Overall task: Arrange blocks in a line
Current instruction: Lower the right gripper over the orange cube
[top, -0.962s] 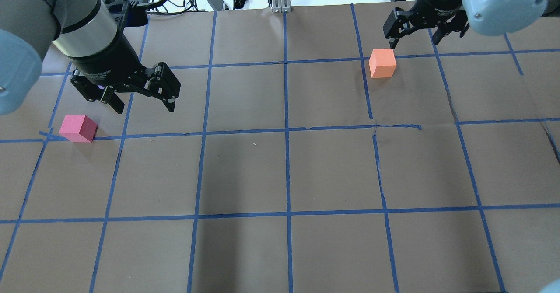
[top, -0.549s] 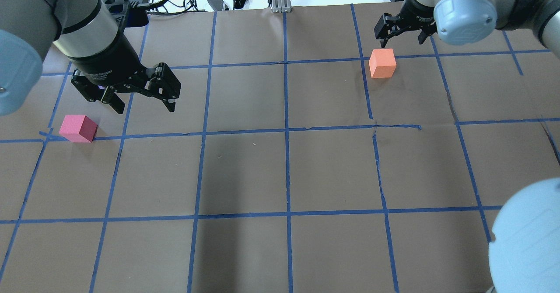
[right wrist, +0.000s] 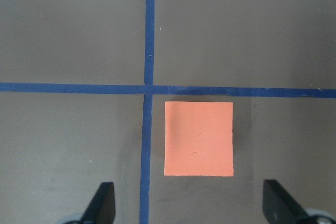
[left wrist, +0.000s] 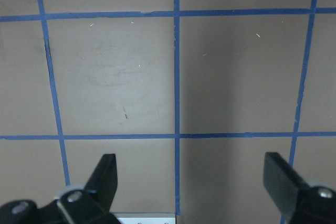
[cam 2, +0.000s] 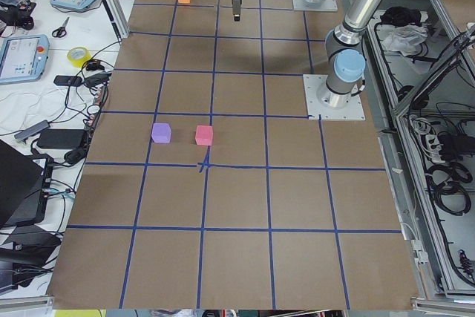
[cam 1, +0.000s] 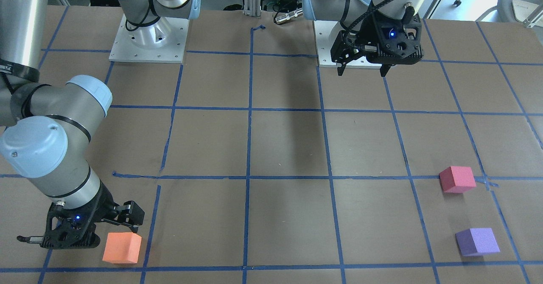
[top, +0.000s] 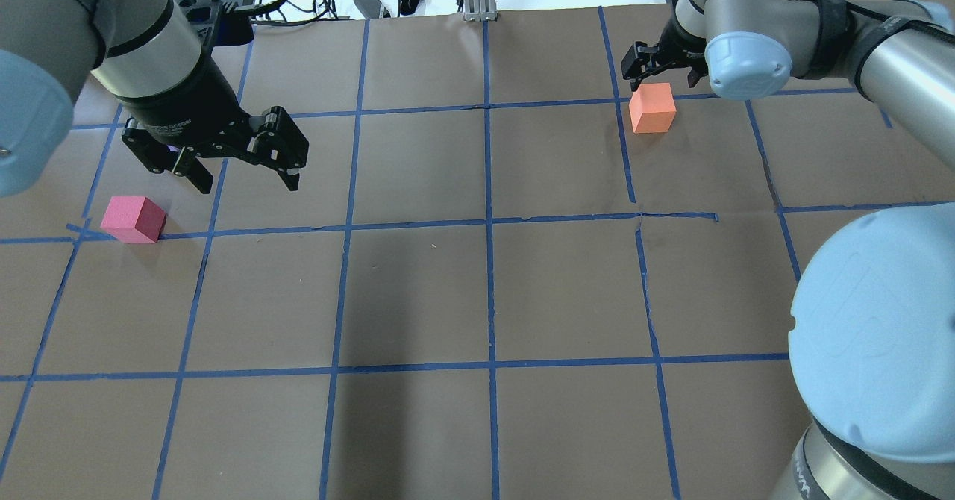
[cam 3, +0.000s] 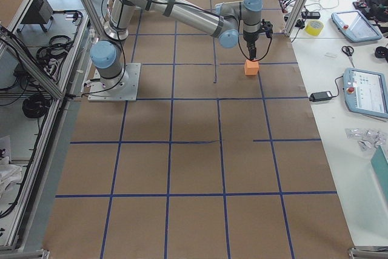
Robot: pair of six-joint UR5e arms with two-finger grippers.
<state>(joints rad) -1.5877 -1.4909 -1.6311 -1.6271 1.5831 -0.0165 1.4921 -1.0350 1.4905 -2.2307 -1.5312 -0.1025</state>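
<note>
Nearest the robot's base, the left gripper (left wrist: pixel 191 182) hung above the table (top: pixel 418 298), a brown surface crossed by a grid of blue tape (top: pixel 489 291). Its fingers were spread wide. In the left wrist view only bare brown surface and tape showed between them.

Farther out on the left side lay the pinkish-red block (top: pixel 133 219), a small matte cube with crisp edges. It rested flat beside a crossing of tape lines, with one lower corner at the tape. The left gripper was apart from it.

One cell beyond it sat the purple block (cam 1: pixel 477 241), a cube of much the same size. Its face was dull and slightly grainy. It stood alone, near the pinkish-red block but not touching it. The left arm hid it in the overhead view.

At about the same depth, well apart on the right side, lay the orange block (right wrist: pixel 198 138). It was an even, soft orange, with a few faint dents in its top face. It sat square in the corner of a cell, just beside a tape crossing. The right gripper (top: pixel 662 75) hung over it, pointing down, fingers spread wide. Neither finger touched the cube.
</note>
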